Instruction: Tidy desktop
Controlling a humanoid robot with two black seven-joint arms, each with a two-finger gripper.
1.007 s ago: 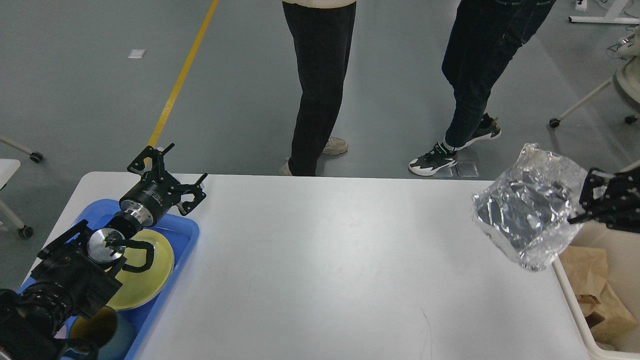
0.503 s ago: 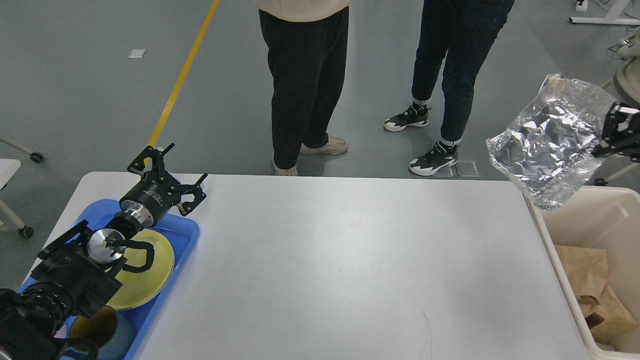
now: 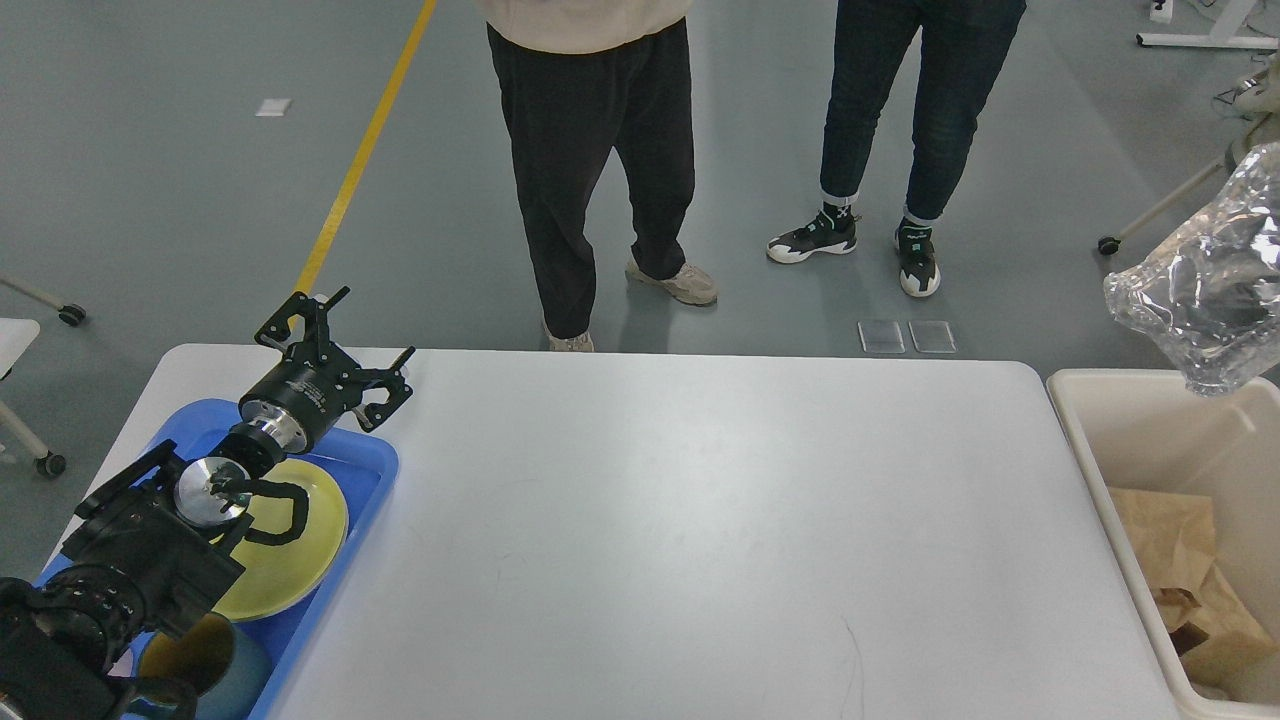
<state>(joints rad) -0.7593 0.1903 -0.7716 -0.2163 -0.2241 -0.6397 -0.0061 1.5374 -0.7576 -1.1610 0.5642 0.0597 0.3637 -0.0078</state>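
At nine o'clock, the left gripper (image 3: 335, 350) hangs with fingers spread and empty above the blue tray (image 3: 375, 470) holding a yellow plate (image 3: 300, 550). The white desktop (image 3: 680, 540) fills the centre. At three o'clock, a crumpled clear bag (image 3: 1200, 300) hangs over the cream bin (image 3: 1090, 440); the right gripper is out of sight.

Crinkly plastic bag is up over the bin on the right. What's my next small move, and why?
Probably lower the clear plastic bag a little and release it. It hangs above the cream bin's far end, which already holds brown paper, and the desktop looks bare. The right gripper isn't visible, so confirm before opening.
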